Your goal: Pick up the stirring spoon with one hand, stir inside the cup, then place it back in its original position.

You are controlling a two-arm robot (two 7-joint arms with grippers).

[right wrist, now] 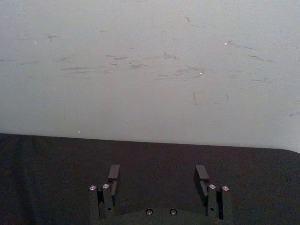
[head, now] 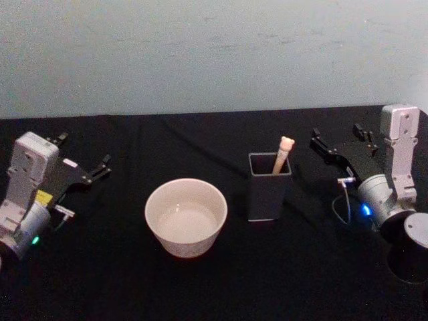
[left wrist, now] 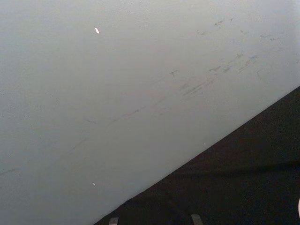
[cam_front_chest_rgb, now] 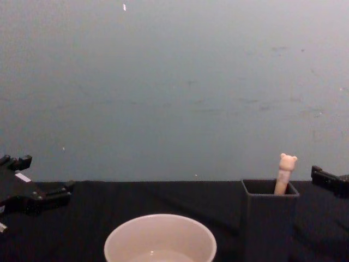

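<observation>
Between the two pincers, on the black counter (head: 200, 287), the stirring spoon (head: 282, 154) stands in the dark grey holder (head: 269, 187), bear head up, beside the cream cup (head: 186, 217). Right pincer (head: 338, 146) hovers just right of the holder — fingers spread, empty. Left pincer (head: 83, 160) sits far left — parted, holding nothing.

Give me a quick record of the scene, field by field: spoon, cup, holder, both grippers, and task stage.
spoon: standing in the holder, bear-head end up, leaning against its rim
holder: upright on the black table, on the robot's right of the cup
cup: upright, apart from the holder, no spoon in it
left gripper: open, holding nothing, at the table's left side
right gripper: open, holding nothing, on the right of the holder, not touching it
task stage: spoon not yet picked up
</observation>
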